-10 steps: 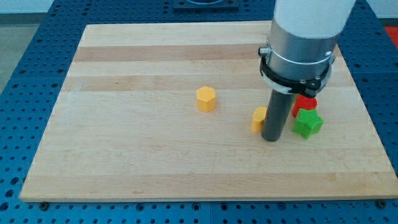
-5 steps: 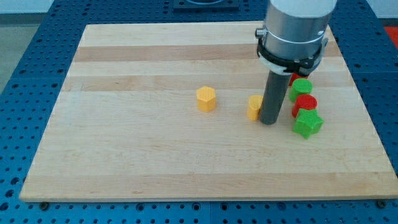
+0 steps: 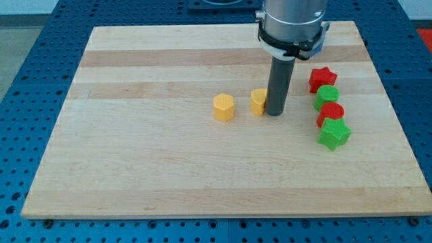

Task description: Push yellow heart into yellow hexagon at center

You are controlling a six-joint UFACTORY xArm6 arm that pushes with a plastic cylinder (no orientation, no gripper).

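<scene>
At the view's bottom runs the smooth, pale wooden board point(image 3: 135, 175), with long stripes of light and darker wood. It lies on a blue metal table full of little holes point(image 3: 20, 81).

On the view's right side of the board, the nearest block is a bright green plastic star point(image 3: 333, 133). Just above it, touching, is a red round-looking block point(image 3: 331, 112), then a green round-looking block point(image 3: 327, 96), then a red plastic star point(image 3: 322, 78). The four make a short line going up the view.

Near the middle of the board sits the yellow plastic hexagon point(image 3: 223, 106), with flat sides and a flat top. A little to its right is the yellow plastic heart point(image 3: 259, 101). The two yellow blocks are close but not touching.

My tip point(image 3: 274, 113) is the bottom end of a straight dark rod. It presses against the right side of the yellow heart. There is no pincer here, only the rod. Above it is the fat grey and white arm point(image 3: 291, 17).
</scene>
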